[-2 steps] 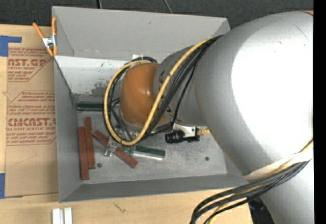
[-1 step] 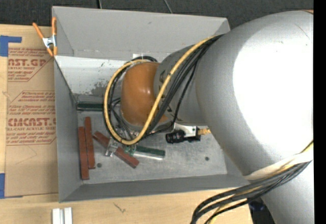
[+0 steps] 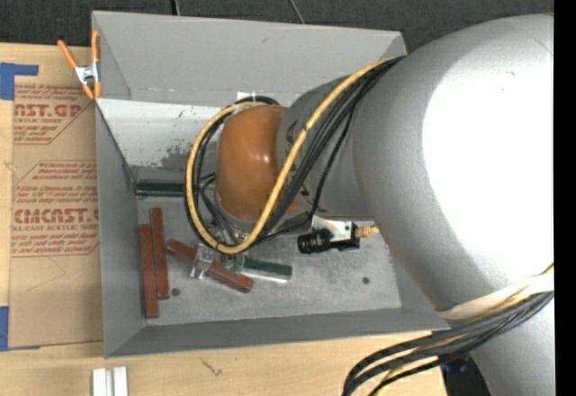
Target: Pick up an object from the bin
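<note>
Claw down in the little pile at the near-middle of the bin

The claw (image 3: 202,265) sits low under the orange cover (image 3: 247,160), right at a short red block (image 3: 232,281) and the left end of a green bar (image 3: 266,270), with a red chip (image 3: 179,250) just to its left. Honestly can't tell if it's open, closed or gripping anything. Two long red sticks (image 3: 153,264) lie by the left wall of the bin (image 3: 117,160), a dark bar (image 3: 162,189) lies further back, and a black plug thing (image 3: 326,239) is off to the right.
</note>
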Robot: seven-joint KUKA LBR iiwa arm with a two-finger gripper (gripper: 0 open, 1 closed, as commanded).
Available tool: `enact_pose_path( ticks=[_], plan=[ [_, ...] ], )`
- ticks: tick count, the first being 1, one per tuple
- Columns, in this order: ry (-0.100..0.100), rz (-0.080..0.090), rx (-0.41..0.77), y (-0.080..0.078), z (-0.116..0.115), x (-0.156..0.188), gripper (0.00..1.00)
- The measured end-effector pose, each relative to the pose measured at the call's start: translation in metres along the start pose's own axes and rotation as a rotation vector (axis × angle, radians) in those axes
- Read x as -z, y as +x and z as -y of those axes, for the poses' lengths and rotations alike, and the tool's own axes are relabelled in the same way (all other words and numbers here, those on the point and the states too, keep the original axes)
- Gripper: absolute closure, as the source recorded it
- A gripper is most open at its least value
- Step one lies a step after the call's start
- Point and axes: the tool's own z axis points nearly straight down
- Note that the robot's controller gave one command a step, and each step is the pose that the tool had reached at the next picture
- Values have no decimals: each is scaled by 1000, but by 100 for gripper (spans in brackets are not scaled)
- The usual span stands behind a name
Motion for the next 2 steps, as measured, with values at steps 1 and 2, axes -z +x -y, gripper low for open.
enact_pose_path(
  ticks=[1,2],
  plan=[
    [4,-6,1,1,0,18,100],
    [2,-5,1,1,0,37,100]
  ],
)
